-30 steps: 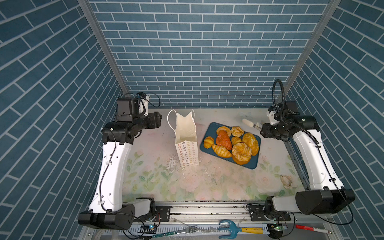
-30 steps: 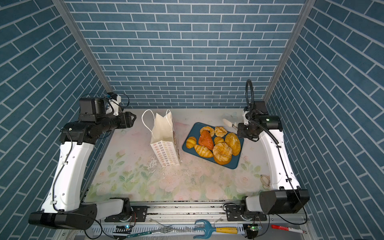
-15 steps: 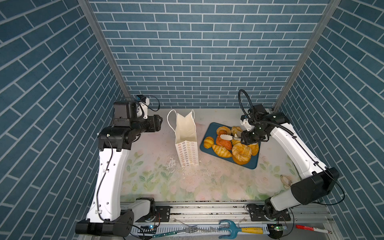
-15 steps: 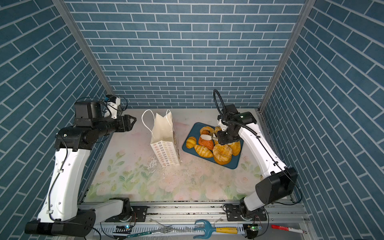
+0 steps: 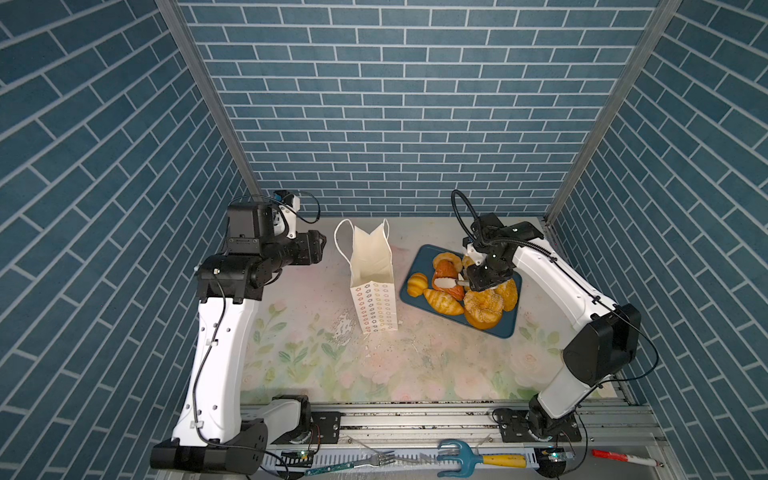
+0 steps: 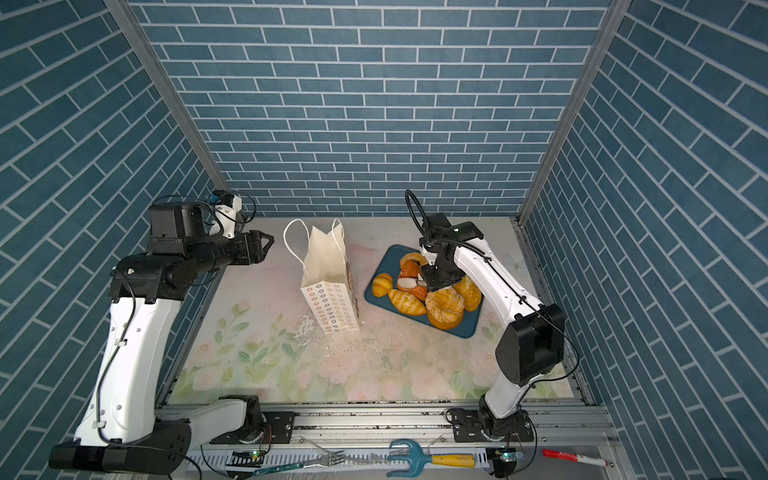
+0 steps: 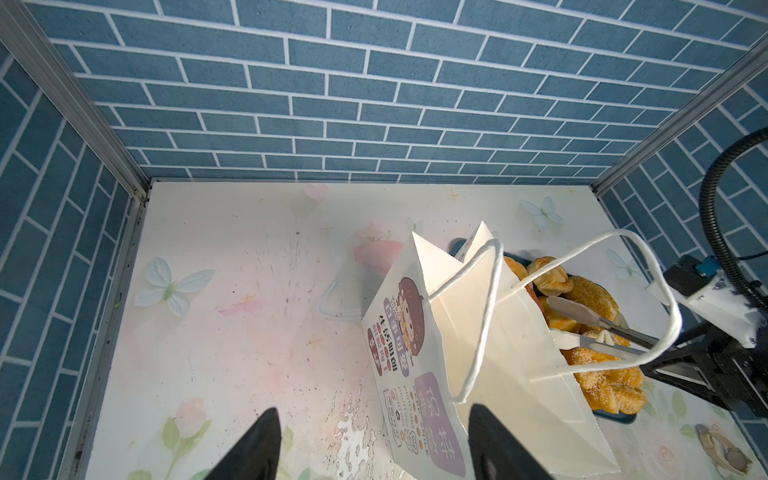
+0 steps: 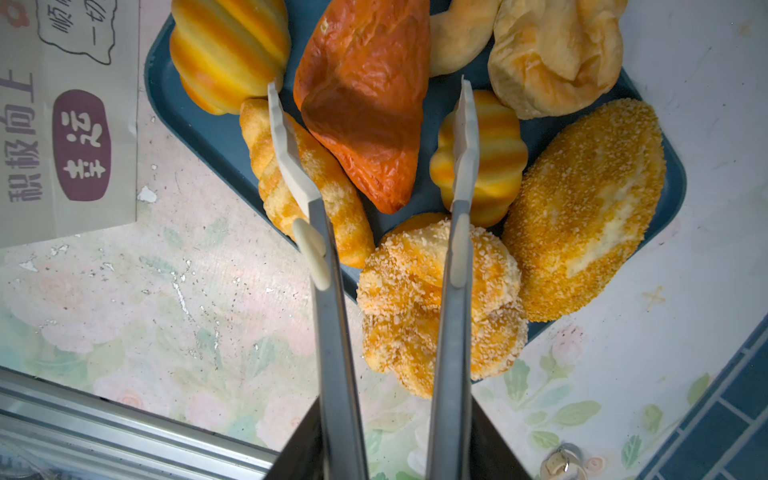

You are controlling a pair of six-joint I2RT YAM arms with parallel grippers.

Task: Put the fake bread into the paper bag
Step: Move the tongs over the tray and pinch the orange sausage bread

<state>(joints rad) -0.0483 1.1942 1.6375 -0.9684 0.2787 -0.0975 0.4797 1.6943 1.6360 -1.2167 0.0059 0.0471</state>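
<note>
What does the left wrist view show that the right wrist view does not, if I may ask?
Left wrist only: the open top and cord handles of the paper bag; the open left gripper. Right wrist only: the reddish-brown triangular piece between the open tips of the tongs. Both: the blue tray, crumb-coated buns, the tongs, part of the bag.

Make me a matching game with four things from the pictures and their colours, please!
Things:
1. paper bag
2. tray
3. triangular bread
4. tongs

Colours:
A. dark blue
B. silver with white tips
C. white with rows of little flowers
D. reddish-brown

Pairs: 1-C, 2-A, 3-D, 4-B
</note>
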